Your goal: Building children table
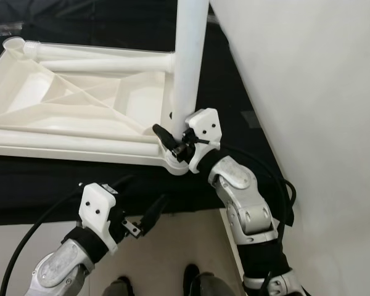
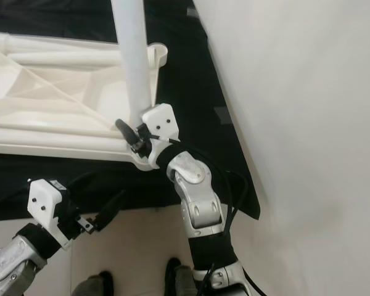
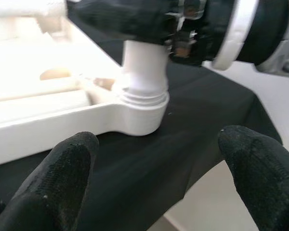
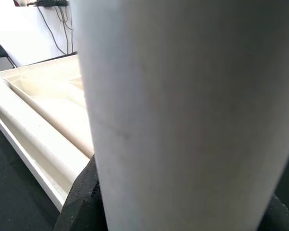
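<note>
A: Markings?
B: No readable writing anywhere.
A: Table position?
B: The tabletop [image 1: 80,105] lies underside-up on a black cloth [image 1: 61,185]. One leg [image 1: 188,61] stands upright in the corner socket [image 3: 142,113] nearest the robot, close to the cloth's edge, with bare floor [image 1: 166,253] below and a white wall [image 1: 314,92] on the right.
A: Grippers?
B: The right gripper [image 1: 172,140], forearm raised and bent inward, pinches the leg just above the socket. The left gripper [image 1: 145,221] hovers over the cloth near its edge, fingers [image 3: 62,178] spread.

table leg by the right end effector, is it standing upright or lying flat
Upright. The white table leg rises from the corner socket of the upside-down tabletop, and the right end effector grips it near its base.
</note>
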Controlling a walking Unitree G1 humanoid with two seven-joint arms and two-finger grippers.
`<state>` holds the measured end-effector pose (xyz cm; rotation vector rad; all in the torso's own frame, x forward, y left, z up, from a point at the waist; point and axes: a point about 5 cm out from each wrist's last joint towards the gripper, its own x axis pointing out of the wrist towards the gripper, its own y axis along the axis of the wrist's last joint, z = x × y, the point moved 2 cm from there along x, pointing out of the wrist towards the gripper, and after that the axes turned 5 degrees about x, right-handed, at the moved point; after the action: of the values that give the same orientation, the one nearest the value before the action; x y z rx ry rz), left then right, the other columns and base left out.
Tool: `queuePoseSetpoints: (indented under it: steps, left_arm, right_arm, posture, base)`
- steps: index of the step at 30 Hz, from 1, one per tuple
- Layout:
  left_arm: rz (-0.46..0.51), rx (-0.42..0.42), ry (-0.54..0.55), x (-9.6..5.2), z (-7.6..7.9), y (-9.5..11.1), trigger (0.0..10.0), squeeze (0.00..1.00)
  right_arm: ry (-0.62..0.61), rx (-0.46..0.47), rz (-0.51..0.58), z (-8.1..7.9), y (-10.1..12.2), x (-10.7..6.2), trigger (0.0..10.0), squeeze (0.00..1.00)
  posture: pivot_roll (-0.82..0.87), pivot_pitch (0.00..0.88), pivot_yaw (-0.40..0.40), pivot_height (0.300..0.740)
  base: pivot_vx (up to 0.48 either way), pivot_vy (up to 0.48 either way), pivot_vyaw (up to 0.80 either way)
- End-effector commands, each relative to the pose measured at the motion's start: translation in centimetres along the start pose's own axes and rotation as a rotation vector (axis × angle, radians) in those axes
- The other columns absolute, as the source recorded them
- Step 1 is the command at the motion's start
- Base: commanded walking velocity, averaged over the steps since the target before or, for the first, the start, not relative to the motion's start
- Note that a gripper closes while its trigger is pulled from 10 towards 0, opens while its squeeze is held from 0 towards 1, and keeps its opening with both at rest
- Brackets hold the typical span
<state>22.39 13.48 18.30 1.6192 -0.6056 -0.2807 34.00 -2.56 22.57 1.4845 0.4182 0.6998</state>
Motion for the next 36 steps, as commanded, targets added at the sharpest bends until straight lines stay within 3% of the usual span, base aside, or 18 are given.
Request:
queuePoseSetpoints:
  steps: [1, 2, 3, 5, 6, 9, 11, 12, 14, 15, 16, 17, 18, 22, 30, 31, 32, 36]
  left_arm:
    - [-0.015, -0.020, -0.010, 0.1, 0.4, -0.5, 10.0, 0.00]
    - [-0.012, -0.019, -0.006, 0.1, 0.3, -0.4, 10.0, 0.00]
    - [-0.012, -0.015, 0.000, 0.0, 0.2, -0.4, 10.0, 0.00]
    - [-0.013, -0.012, 0.004, -0.1, 0.1, -0.4, 10.0, 0.00]
    - [-0.014, -0.009, 0.007, -0.1, 0.0, -0.4, 10.0, 0.00]
    - [-0.013, -0.009, 0.007, -0.1, 0.0, -0.4, 10.0, 0.00]
    - [-0.013, -0.008, 0.005, 0.0, 0.0, -0.4, 10.0, 0.00]
    - [-0.013, -0.008, 0.004, 0.0, 0.0, -0.4, 10.0, 0.00]
    - [-0.013, -0.008, 0.003, 0.0, 0.0, -0.4, 10.0, 0.00]
    - [-0.013, -0.008, 0.002, 0.0, 0.0, -0.4, 10.0, 0.00]
    - [-0.013, -0.008, 0.002, 0.0, 0.0, -0.4, 10.0, 0.00]
    - [-0.013, -0.009, 0.001, 0.1, 0.1, -0.4, 10.0, 0.00]
    - [-0.013, -0.009, 0.001, 0.1, 0.1, -0.4, 10.0, 0.00]
    - [-0.015, -0.006, 0.003, 0.0, 0.1, -0.4, 10.0, 0.00]
    - [-0.017, -0.006, 0.005, -0.1, 0.1, -0.4, 10.0, 0.00]
    - [-0.017, -0.007, 0.004, -0.1, 0.1, -0.4, 10.0, 0.00]
    - [-0.018, -0.008, 0.002, -0.1, 0.2, -0.4, 10.0, 0.00]
    - [-0.017, -0.011, 0.001, -0.1, 0.3, -0.4, 10.0, 0.00]
  right_arm:
    - [-0.006, 0.072, -0.198, -0.4, -4.7, -0.1, 0.0, 0.00]
    - [-0.007, 0.063, -0.194, -0.1, -4.5, 0.3, 2.8, 0.00]
    - [0.001, 0.056, -0.175, 0.3, -4.1, 0.7, 10.0, 0.00]
    - [-0.002, 0.052, -0.162, 0.4, -3.8, 0.9, 10.0, 0.00]
    - [0.047, 0.063, -0.129, 0.5, -3.0, 1.4, 10.0, 1.00]
    - [0.082, 0.076, -0.086, 0.4, -2.0, 1.6, 10.0, 1.00]
    - [0.227, 0.100, -0.002, -0.1, 0.3, 1.6, 10.0, 1.00]
    - [0.298, 0.094, 0.020, -0.5, 1.1, 1.4, 10.0, 0.40]
    - [0.378, 0.079, 0.030, -0.8, 1.6, 1.2, 10.0, 0.40]
    - [0.477, 0.039, 0.029, -1.1, 1.9, 0.9, 10.0, 0.00]
    - [0.477, 0.039, 0.029, -1.1, 1.9, 0.9, 10.0, 0.00]
    - [0.637, -0.031, 0.009, -1.5, 1.9, 0.5, 10.0, 0.00]
    - [0.637, -0.031, 0.009, -1.5, 1.9, 0.5, 10.0, 0.00]
    - [0.943, -0.068, -0.070, -2.2, 1.2, -0.7, 10.0, 0.00]
    - [0.975, -0.040, -0.077, -1.8, 1.5, 0.0, 10.0, 0.00]
    - [0.991, -0.022, -0.076, -1.8, 1.6, 0.2, 9.3, 0.00]
    - [1.017, -0.007, -0.077, -1.7, 1.8, 0.2, 0.5, 0.00]
    - [1.049, 0.000, -0.084, -1.5, 1.7, 0.3, 0.0, 0.00]
  posture:
    - [0.09, 0.316, -0.119, 0.740]
    - [0.10, 0.313, -0.122, 0.740]
    - [0.10, 0.313, -0.123, 0.740]
    - [0.10, 0.313, -0.123, 0.740]
    - [0.10, 0.309, -0.123, 0.740]
    - [0.10, 0.308, -0.123, 0.740]
    - [0.10, 0.307, -0.121, 0.740]
    - [0.10, 0.307, -0.120, 0.740]
    - [0.10, 0.307, -0.120, 0.740]
    - [0.10, 0.308, -0.121, 0.740]
    - [0.10, 0.308, -0.121, 0.740]
    - [0.10, 0.307, -0.121, 0.740]
    - [0.10, 0.307, -0.121, 0.740]
    - [0.12, 0.310, -0.124, 0.740]
    - [0.12, 0.314, -0.122, 0.740]
    - [0.13, 0.314, -0.122, 0.740]
    - [0.13, 0.315, -0.123, 0.740]
    - [0.13, 0.314, -0.126, 0.740]
  base:
    - [0.000, 0.000, 0.00]
    - [0.000, 0.000, 0.00]
    - [0.000, 0.000, 0.00]
    - [0.000, 0.000, 0.00]
    - [0.000, 0.000, 0.00]
    - [0.000, 0.000, 0.00]
    - [0.000, 0.000, 0.00]
    - [0.000, 0.000, 0.00]
    - [0.000, 0.000, 0.00]
    - [0.000, 0.000, 0.00]
    - [0.000, 0.000, 0.00]
    - [0.000, 0.000, 0.00]
    - [0.000, 0.000, 0.00]
    - [0.000, 0.000, 0.00]
    - [0.000, 0.000, 0.00]
    - [0.000, 0.000, 0.00]
    - [0.000, 0.000, 0.00]
    - [0.000, 0.000, 0.00]
